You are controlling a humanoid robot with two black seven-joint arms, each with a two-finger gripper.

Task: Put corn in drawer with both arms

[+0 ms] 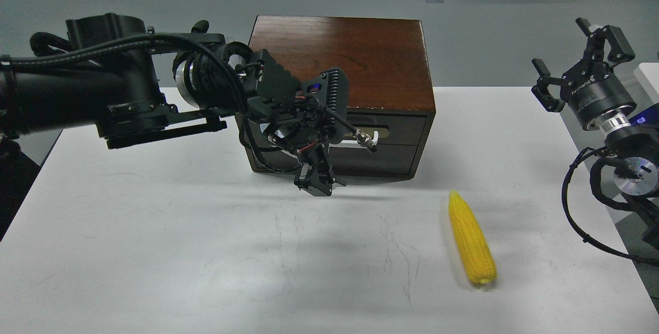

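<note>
Cabinet (360, 51): glossy reddish-brown wood top. Corn (471, 239): bumpy yellow plastic. Table (154, 251): matt white, scuffed.

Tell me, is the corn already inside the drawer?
No, the corn lies on the white table, in front of the cabinet.

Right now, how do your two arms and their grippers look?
Both arms are black with silver rings at the joints. Braided black cables run along the left arm and loop under the right arm. The left gripper is a small dark claw; the right gripper has black fingers and white lettering.
</note>
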